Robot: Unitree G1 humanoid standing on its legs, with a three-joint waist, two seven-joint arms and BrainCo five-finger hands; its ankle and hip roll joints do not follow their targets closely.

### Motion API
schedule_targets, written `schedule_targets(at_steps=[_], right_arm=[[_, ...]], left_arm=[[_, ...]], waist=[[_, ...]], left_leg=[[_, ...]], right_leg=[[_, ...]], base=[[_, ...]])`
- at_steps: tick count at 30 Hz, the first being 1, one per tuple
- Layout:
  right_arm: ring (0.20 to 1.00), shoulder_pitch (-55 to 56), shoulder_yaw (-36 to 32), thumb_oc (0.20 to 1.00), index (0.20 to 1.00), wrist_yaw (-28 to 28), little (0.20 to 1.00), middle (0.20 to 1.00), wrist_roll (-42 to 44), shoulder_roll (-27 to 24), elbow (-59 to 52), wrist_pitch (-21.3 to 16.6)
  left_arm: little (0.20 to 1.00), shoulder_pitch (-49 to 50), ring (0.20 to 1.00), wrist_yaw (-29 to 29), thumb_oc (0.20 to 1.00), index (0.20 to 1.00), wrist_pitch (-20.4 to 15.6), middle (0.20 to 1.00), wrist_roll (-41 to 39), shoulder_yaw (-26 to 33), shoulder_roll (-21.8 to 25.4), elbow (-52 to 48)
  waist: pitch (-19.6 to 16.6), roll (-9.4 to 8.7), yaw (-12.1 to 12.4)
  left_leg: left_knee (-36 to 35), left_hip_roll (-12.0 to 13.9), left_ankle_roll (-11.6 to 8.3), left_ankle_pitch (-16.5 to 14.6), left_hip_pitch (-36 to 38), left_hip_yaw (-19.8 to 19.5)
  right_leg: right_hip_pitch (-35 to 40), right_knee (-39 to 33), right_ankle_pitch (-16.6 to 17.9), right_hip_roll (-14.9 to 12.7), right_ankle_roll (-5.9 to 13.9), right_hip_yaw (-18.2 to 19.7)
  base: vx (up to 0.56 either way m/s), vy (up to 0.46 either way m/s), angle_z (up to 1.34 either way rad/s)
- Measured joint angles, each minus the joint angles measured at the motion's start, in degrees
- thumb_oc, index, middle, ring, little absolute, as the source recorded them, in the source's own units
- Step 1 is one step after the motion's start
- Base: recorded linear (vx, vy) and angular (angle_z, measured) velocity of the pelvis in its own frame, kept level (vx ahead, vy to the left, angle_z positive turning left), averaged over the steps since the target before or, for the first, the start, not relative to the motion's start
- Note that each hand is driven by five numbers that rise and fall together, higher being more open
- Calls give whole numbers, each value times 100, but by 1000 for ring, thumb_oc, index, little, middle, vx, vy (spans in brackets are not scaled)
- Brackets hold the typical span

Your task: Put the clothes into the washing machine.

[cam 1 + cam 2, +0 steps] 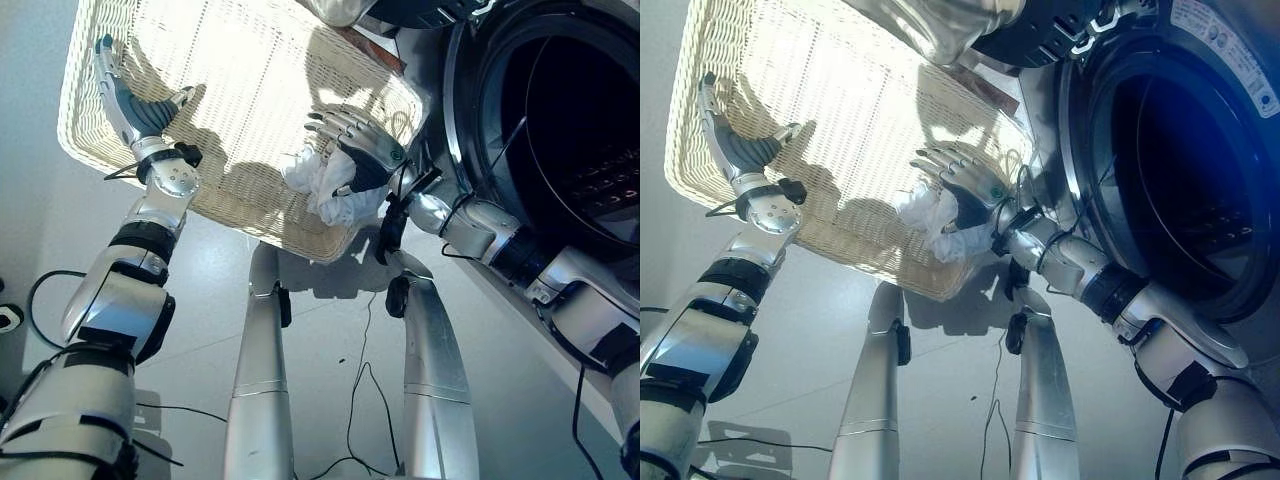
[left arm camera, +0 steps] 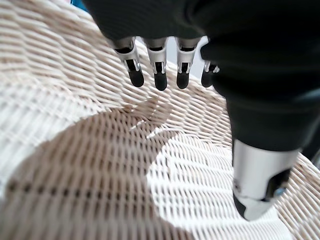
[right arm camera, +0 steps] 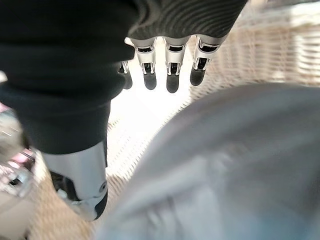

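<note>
A white cloth (image 1: 312, 178) lies bunched in the near right corner of the pale wicker basket (image 1: 250, 60). My right hand (image 1: 372, 152) is just above the cloth with its fingers straight and spread. In the right wrist view the cloth (image 3: 225, 165) lies under the palm, with the fingers (image 3: 172, 75) reaching past it over the weave. My left hand (image 1: 135, 105) is open inside the basket by its left rim, fingers (image 2: 160, 75) hovering above the bare weave (image 2: 75, 150). The washing machine's dark open drum (image 1: 1180, 170) stands just right of the basket.
The machine's round door rim (image 1: 455, 110) is close beside my right wrist. Something pale and silvery (image 1: 940, 25) and a dark object (image 1: 1040, 30) lie past the basket's far right corner. Grey floor (image 1: 40, 210) surrounds the basket.
</note>
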Motion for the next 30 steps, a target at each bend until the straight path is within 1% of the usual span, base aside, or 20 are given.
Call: schedule_targets(at_steps=[3,6,9,10,14,18,21,24,26,30], right_arm=[[1000,-65,26,1000,1000,287,1000,1000,-2,167,256,184],[1000,-172,28,1000,1000,483,1000,1000,-4,230,362,235],[1000,-383,137,1000,1000,817,1000,1000,-43,343,615,335],[1000,-418,165,1000,1000,858,1000,1000,-65,342,622,356],[1000,-564,220,1000,1000,1334,1000,1000,-357,356,714,530],[1000,-773,271,1000,1000,1832,1000,1000,-626,345,775,720],[1000,-875,286,1000,1000,2119,1000,1000,-770,346,830,758],[1000,-1002,384,1000,1000,2570,1000,1000,-935,352,830,844],[1000,-1151,404,1000,1000,2989,1000,1000,-1015,355,821,857],[1000,-1304,407,1000,1000,3546,1000,1000,-1213,361,747,889]], left_arm=[[1000,0,1000,-4,1000,1000,85,1000,-3,-115,4,-12],[1000,-1,1000,-7,1000,1000,153,1000,51,-216,-14,-49],[1000,-7,1000,-7,1000,1000,195,1000,113,-217,-18,-58],[1000,-8,1000,-8,1000,1000,195,1000,120,-219,-18,-68],[1000,-36,1000,-8,1000,1000,223,1000,122,-224,-23,-111],[1000,-133,1000,-17,1000,1000,267,1000,172,-327,-43,-166],[1000,-136,1000,-25,1000,1000,279,1000,173,-350,-39,-235],[1000,-133,1000,-96,1000,1000,300,1000,194,-372,-40,-290],[1000,-125,1000,-116,1000,1000,314,1000,215,-373,-41,-381],[1000,-123,1000,-123,1000,1000,319,1000,216,-371,-40,-410]], waist=[[0,0,-4],[-1,0,-3],[-1,1,5],[-1,1,7],[-2,2,29],[-3,4,130],[-6,4,151],[-6,4,151],[-7,3,154],[-8,2,158]], left_leg=[[0,-12,-2,16,-9,-31],[1,-19,-9,28,-11,-67],[8,-20,-15,37,-12,-77],[11,-21,-14,38,-12,-78],[25,-25,-13,39,-12,-80],[52,-24,-18,42,-12,-86],[56,-24,-21,44,-11,-100],[56,-22,-24,43,-11,-108],[56,-23,-21,46,-11,-113],[65,-23,-20,47,-12,-118]], right_leg=[[-2,25,-8,-13,4,-19],[3,50,-20,-22,-2,-47],[1,73,-28,-26,3,-55],[2,76,-27,-27,-1,-55],[2,87,-26,-33,-3,-55],[3,118,-29,-32,-9,-55],[16,132,-43,-37,0,-78],[21,145,-47,-43,6,-95],[21,143,-47,-45,6,-100],[36,145,-46,-45,5,-109]], base=[[19,-32,3],[20,-21,4],[0,0,0],[0,0,0],[0,0,0],[0,0,0],[0,0,0],[0,0,0],[0,0,0],[0,0,0]])
